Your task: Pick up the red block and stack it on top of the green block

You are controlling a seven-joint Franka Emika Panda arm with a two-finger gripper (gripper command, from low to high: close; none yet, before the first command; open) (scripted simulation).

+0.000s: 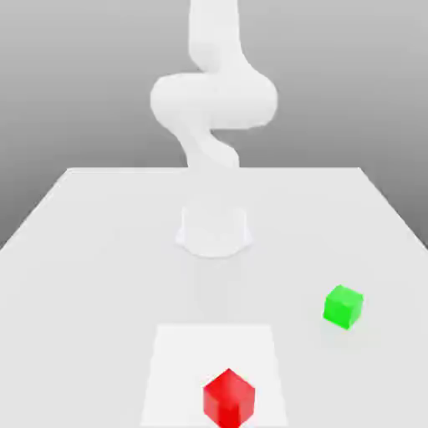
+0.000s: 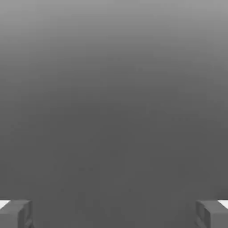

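The gripper (image 2: pixel 114 213) is seen spread wide with nothing between its fingers (image 2: pixel 18 213); the red block (image 1: pixel 228 398) is set on a pale square patch (image 1: pixel 167 351) of the table (image 1: pixel 84 251); the green block (image 1: pixel 343 306) is placed apart from that patch, toward the exterior view's right.

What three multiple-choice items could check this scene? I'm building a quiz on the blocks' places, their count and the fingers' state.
1. From the red block, the green block lies toward the exterior view's: A left, B right, C directly behind.
2. Blocks on the table: A one, B two, C three.
3. The fingers are: A open, empty, B shut on red, C shut on green.

Key: 1 B, green sits rightward. 2 B, one red, one green. 3 A, fingers wide apart, nothing between.
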